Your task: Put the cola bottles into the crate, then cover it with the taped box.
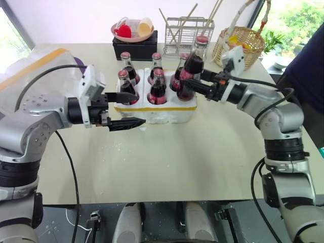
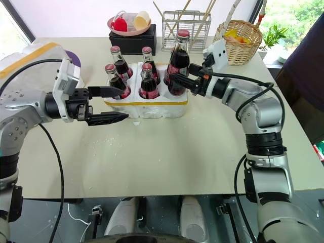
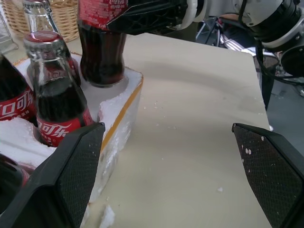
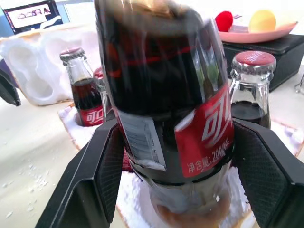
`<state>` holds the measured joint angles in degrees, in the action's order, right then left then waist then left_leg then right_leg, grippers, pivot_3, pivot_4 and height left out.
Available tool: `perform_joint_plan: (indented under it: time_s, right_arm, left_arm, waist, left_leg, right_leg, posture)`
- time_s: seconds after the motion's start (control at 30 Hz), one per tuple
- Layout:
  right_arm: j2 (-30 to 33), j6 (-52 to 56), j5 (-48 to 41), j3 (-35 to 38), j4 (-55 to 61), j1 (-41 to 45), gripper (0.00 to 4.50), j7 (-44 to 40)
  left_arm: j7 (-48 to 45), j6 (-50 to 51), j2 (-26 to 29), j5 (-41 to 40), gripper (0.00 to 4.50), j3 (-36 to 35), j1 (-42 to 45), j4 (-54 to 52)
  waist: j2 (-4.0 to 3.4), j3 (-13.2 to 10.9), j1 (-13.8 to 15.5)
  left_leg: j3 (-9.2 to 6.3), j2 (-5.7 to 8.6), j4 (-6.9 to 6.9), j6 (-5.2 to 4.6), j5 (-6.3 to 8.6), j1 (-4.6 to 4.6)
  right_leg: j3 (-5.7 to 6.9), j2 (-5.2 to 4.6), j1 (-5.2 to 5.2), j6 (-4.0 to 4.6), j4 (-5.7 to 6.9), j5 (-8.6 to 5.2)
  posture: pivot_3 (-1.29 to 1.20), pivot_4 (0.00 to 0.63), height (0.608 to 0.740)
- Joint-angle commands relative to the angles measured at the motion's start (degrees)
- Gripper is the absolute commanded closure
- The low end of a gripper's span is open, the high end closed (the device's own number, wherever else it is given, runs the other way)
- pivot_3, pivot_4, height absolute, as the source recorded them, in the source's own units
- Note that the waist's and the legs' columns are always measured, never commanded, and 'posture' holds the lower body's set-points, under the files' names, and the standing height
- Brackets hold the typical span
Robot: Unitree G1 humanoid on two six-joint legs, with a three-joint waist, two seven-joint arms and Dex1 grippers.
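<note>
The right gripper [image 2: 172, 80] is clenched on one cola bottle [image 2: 176, 63], grasping its body from the right; the bottle stands upright with its base at the near-right well of the crate [image 2: 147, 107]. Whether the base is fully seated cannot be told. Five other cola bottles [image 2: 148, 81] stand upright in the remaining wells. The crate rests on the table [image 2: 167, 152], toward its far side. The left gripper [image 2: 114, 105] is released, fingers spread wide, holding nothing, just beside the crate's near-left corner. The taped box [image 2: 30, 56] sits at the far left, behind the left arm.
</note>
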<state>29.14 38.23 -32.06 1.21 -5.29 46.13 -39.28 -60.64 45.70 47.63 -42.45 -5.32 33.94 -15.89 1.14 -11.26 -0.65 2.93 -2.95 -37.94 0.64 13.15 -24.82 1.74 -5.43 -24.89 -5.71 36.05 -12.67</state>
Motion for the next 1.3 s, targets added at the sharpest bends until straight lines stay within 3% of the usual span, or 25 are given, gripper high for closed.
perform_joint_plan:
  time_s: [0.03, 0.27, 0.37, 0.43, 0.57, 0.7, 0.83, 0.97, 1.03, 1.13, 1.23, 1.3]
  right_arm:
    - [-1.59, -2.73, 3.13, -0.72, -1.23, 0.16, 1.74, 0.81]
    - [-2.39, -3.12, 6.75, -1.59, -4.80, -0.76, 1.74, 0.50]
    - [-1.77, -1.42, 7.17, -1.57, -4.16, -1.69, 0.21, 0.00]
    - [-0.44, -0.16, 6.32, -0.80, -0.67, -2.42, 0.07, -0.87]
    - [8.24, 2.55, 3.87, 1.17, 8.42, -4.02, 0.07, -7.34]
    - [18.46, 5.74, -1.21, 6.29, 12.82, -3.94, 0.07, -15.31]
    - [28.47, 9.37, -7.16, 12.47, 12.77, -2.30, 0.07, -23.22]
    - [31.93, 11.93, -11.56, 14.88, 12.80, -1.23, 0.07, -26.71]
    - [31.18, 11.21, -11.64, 14.34, 13.27, -0.95, 0.07, -26.18]
    - [29.65, 10.49, -11.88, 13.42, 13.55, -0.72, 0.07, -25.71]
    - [28.98, 9.95, -11.70, 12.75, 13.60, -1.18, 0.07, -25.61]
    - [28.73, 9.84, -11.69, 12.72, 13.62, -1.45, 0.07, -25.51]
  left_arm:
    - [0.61, -0.97, 0.31, -0.20, 0.00, -1.60, 0.09, -1.14]
    - [1.10, -0.97, 0.55, -0.36, 0.00, -1.84, -0.22, -1.17]
    - [0.94, -1.14, 0.93, -0.09, 0.00, -1.99, -0.52, -0.86]
    - [0.87, -1.14, 1.76, 0.27, 0.00, -2.43, -1.10, -0.86]
    - [-0.15, -0.21, 7.12, -0.31, 0.00, -6.98, -5.16, -2.22]
    - [-3.78, 0.15, 15.40, 0.25, 0.00, -15.11, -13.26, -2.30]
    - [-14.38, -2.10, 25.56, 8.20, 0.00, -30.82, -27.75, 5.72]
    - [-28.52, -13.29, 34.71, 23.55, 0.00, -42.82, -40.26, 26.62]
    - [-29.12, -24.23, 38.94, 29.48, 0.00, -41.12, -41.85, 39.16]
    - [-26.32, -36.79, 44.71, 33.38, 0.00, -32.70, -37.73, 55.49]
    - [-23.38, -42.50, 46.42, 34.65, 0.00, -20.35, -25.55, 63.65]
    - [-21.73, -43.78, 44.24, 38.77, 0.00, -11.75, -12.73, 67.39]
  waist:
    - [0.00, 0.00, -0.06]
    - [-0.01, -0.01, 0.07]
    - [0.00, 0.00, 0.07]
    - [-0.01, 0.00, 0.10]
    - [-0.02, -0.02, 0.05]
    - [-0.05, -0.02, -0.27]
    - [-0.05, -0.06, -0.47]
    - [-0.07, -0.04, -0.60]
    - [-0.09, -0.02, -0.53]
    - [-0.10, -0.02, -0.23]
    - [-0.08, 0.01, 0.11]
    - [-0.01, 0.05, 0.29]
  left_leg:
    - [0.00, 0.00, 0.00, 0.00, 0.00, 0.00]
    - [-0.01, 0.00, -0.01, 0.00, 0.00, -0.05]
    - [-0.02, 0.00, -0.01, 0.00, 0.00, -0.05]
    - [-0.01, 0.00, -0.04, 0.01, 0.00, -0.05]
    - [0.00, 0.00, -0.04, 0.01, 0.00, -0.06]
    - [0.05, -0.02, 0.06, 0.01, 0.00, -0.08]
    - [0.15, -0.06, 0.20, 0.01, 0.01, -0.07]
    - [0.22, -0.12, 0.31, 0.07, 0.02, -0.07]
    - [0.28, -0.11, 0.43, 0.07, 0.02, -0.02]
    - [0.33, -0.09, 0.57, 0.23, 0.08, 0.02]
    - [0.51, -0.06, 0.75, 0.25, 0.07, -0.04]
    - [0.58, -0.04, 0.68, 0.14, -0.01, -0.44]
  right_leg:
    - [0.00, 0.00, 0.00, 0.00, 0.01, 0.00]
    - [0.00, 0.00, -0.03, 0.00, 0.01, 0.00]
    - [0.01, 0.00, -0.03, 0.00, 0.02, 0.00]
    - [0.01, -0.01, -0.01, 0.00, 0.02, 0.00]
    - [0.01, -0.03, -0.04, 0.01, -0.02, -0.01]
    - [-0.01, -0.03, -0.19, 0.17, 0.00, -0.10]
    - [-0.02, -0.02, -0.33, 0.29, 0.01, -0.16]
    - [0.00, -0.02, -0.52, 0.58, -0.04, -0.31]
    - [0.00, -0.09, -0.55, 0.61, -0.07, -0.31]
    - [0.01, -0.18, -0.81, 0.64, -0.16, -0.30]
    - [0.00, -0.31, -0.89, 0.65, -0.27, -0.29]
    - [0.00, -0.30, -0.98, 0.63, -0.23, -0.28]
  posture:
    - [0.00, 0.150, 0.740]
    - [0.00, 0.150, 0.740]
    - [0.00, 0.150, 0.740]
    - [0.00, 0.150, 0.740]
    - [0.00, 0.150, 0.740]
    - [0.00, 0.150, 0.740]
    - [0.00, 0.150, 0.740]
    - [0.00, 0.150, 0.740]
    - [0.00, 0.150, 0.740]
    - [0.00, 0.150, 0.740]
    - [0.00, 0.150, 0.740]
    - [0.00, 0.150, 0.740]
